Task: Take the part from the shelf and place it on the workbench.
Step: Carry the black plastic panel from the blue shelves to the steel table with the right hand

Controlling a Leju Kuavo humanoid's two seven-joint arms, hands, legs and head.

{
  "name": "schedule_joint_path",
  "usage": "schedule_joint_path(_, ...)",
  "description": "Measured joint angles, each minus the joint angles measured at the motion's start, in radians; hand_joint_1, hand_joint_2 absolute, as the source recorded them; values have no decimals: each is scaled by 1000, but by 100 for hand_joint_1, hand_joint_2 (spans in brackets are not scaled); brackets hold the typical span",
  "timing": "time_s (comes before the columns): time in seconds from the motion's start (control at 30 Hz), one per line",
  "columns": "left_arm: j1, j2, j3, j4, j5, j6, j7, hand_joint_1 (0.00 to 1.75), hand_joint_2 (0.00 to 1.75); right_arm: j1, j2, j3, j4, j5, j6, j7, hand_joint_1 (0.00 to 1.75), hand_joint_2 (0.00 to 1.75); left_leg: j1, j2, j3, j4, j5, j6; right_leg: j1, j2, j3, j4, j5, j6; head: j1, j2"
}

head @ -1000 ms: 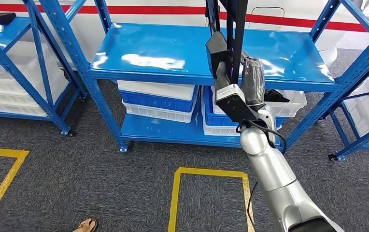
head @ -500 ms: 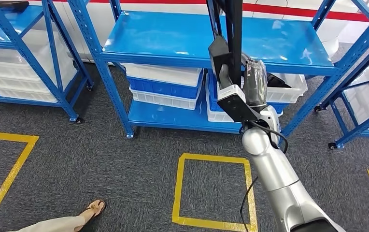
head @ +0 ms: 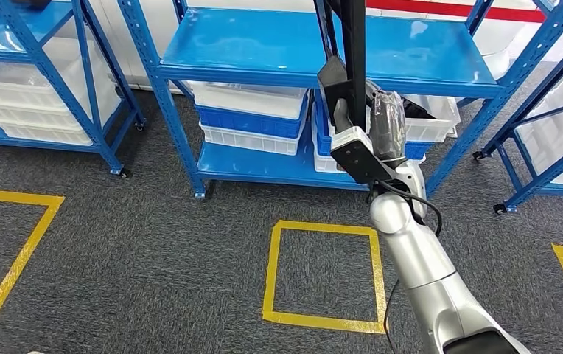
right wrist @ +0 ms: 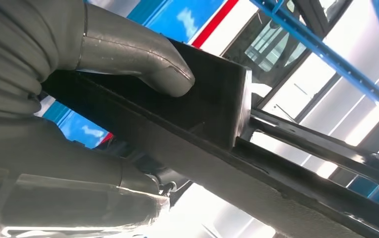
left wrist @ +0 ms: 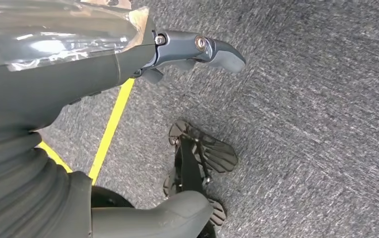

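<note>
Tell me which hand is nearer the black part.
Right. The right hand grips the black part, thumb pressed on it. The left hand hangs low over the carpet, away from the part.

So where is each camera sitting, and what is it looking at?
Head view: high on the robot, facing forward and down at the blue shelf and carpet; its right arm rises with the right hand gripping the black part.
Left wrist view: behind the left hand, facing the grey carpet and a yellow line.
Right wrist view: behind the right hand, looking up along the black part.
Shared: head and right wrist views both show that hand and part.
</note>
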Motion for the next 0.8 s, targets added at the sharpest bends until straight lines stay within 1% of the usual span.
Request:
schedule_joint_path(0.03,0,0,0,0,0,0,0,0,175,0,0,0,0,0,0,0,175,175,-5,-2,0,-7,3,7,2,0,-2,-1,7,10,0,0)
schedule_joint_path(0.07,0,0,0,0,0,0,1,0,175,0,-1,-1,0,0,1,0,175,175,-7,0,-6,-10,10,18,4,0,-5,-2,12,20,1,0)
schedule_joint_path(0.1,-1,-1,0,0,0,1,1,0,175,0,-4,-2,0,0,1,0,175,175,-10,1,-12,-15,20,31,3,1,-12,2,9,25,0,0)
schedule_joint_path(0.13,-2,-1,0,0,0,1,1,0,175,0,-6,-3,1,0,1,0,175,175,-11,3,-20,-20,31,47,3,3,-24,19,-10,25,2,0)
schedule_joint_path(0.17,-2,-1,0,0,0,1,1,0,175,0,-8,-4,1,0,1,0,175,175,-11,5,-30,-25,43,59,2,4,-41,57,-43,21,4,0)
schedule_joint_path(0.2,-3,0,0,0,0,2,1,0,175,0,-10,-5,1,0,2,0,175,175,-12,6,-43,-26,54,66,0,5,-61,112,-86,15,5,0)
schedule_joint_path(0.23,-3,0,0,0,-1,2,1,0,175,1,-11,-5,1,0,2,0,175,175,-13,6,-56,-26,65,70,0,6,-80,181,-127,11,8,0)
schedule_joint_path(0.27,-3,0,0,0,-2,2,1,0,175,3,-13,-5,1,-1,2,0,175,175,-14,7,-70,-25,76,71,1,6,-91,242,-153,13,8,0)
schedule_joint_path(0.3,-3,0,0,0,-5,2,1,0,175,5,-17,-5,1,-2,2,3,175,175,-16,7,-84,-25,87,71,1,6,-91,281,-160,19,8,0)
schedule_joint_path(0.33,-4,0,-1,0,-8,2,1,0,175,8,-21,-5,1,-5,3,6,175,175,-18,7,-98,-25,99,71,3,7,-75,287,-150,26,9,0)
schedule_joint_path(0.37,-4,0,-1,0,-13,2,1,0,175,10,-26,-5,-1,-9,3,11,175,175,-20,6,-111,-25,110,70,6,7,-40,255,-128,32,8,0)
schedule_joint_path(0.4,-6,0,-2,0,-18,3,1,0,175,12,-32,-6,-5,-14,4,15,175,175,-21,6,-123,-25,122,68,8,7,11,192,-109,32,8,0)
schedule_joint_path(0.43,-7,0,-4,0,-23,3,2,0,175,13,-37,-7,-11,-18,4,19,175,175,-23,5,-133,-24,133,65,13,7,68,111,-106,25,8,0)
schedule_joint_path(0.47,-9,-1,-5,0,-28,4,3,0,175,16,-43,-9,-20,-22,5,23,175,175,-24,5,-139,-26,144,60,19,6,112,42,-110,16,7,0)
schedule_joint_path(0.5,-11,-1,-6,0,-33,6,5,0,175,20,-49,-12,-31,-27,6,27,175,175,-24,5,-141,-30,155,55,23,7,138,-7,-118,6,7,0)
schedule_joint_path(0.53,-12,-1,-8,0,-38,8,8,0,175,26,-56,-16,-42,-32,8,32,175,175,-23,5,-142,-35,166,49,28,7,146,-30,-123,-2,6,0)
schedule_joint_path(0.57,-13,-1,-9,0,-43,10,9,0,175,35,-64,-21,-56,-42,12,37,175,175,-23,4,-142,-44,179,43,28,7,140,-36,-114,-8,6,0)
schedule_joint_path(0.6,-14,-1,-10,0,-47,11,10,0,175,46,-73,-25,-67,-53,17,41,175,175,-22,3,-145,-47,181,37,22,6,135,-42,-101,-15,6,0)
schedule_joint_path(0.63,-14,-1,-11,0,-49,12,10,0,175,57,-82,-30,-79,-67,25,45,175,175,-21,2,-153,-38,163,30,16,4,129,-46,-86,-27,5,0)
schedule_joint_path(0.67,-13,-1,-11,0,-51,12,10,0,175,68,-91,-34,-90,-83,35,47,175,175,-20,1,-164,-11,126,23,10,2,120,-51,-70,-37,3,0)
schedule_joint_path(0.7,-13,-2,-11,0,-51,11,8,0,175,78,-100,-39,-98,-99,44,46,175,175,-17,1,-179,41,72,17,7,1,110,-53,-55,-45,1,0)
schedule_joint_path(0.73,-13,-2,-11,0,-51,11,6,0,175,86,-111,-43,-104,-117,53,44,175,175,-14,2,-194,107,19,11,8,1,95,-53,-41,-51,-1,0)
schedule_joint_path(0.77,-13,-2,-11,0,-51,11,2,0,175,94,-122,-48,-108,-135,62,39,175,175,-11,2,-205,174,-16,4,9,1,80,-51,-30,-51,-3,0)
schedule_joint_path(0.8,-13,-2,-11,0,-51,11,-1,0,175,101,-133,-51,-110,-152,70,34,175,175,-9,3,-206,224,-30,-1,9,0,65,-50,-19,-51,-2,0)
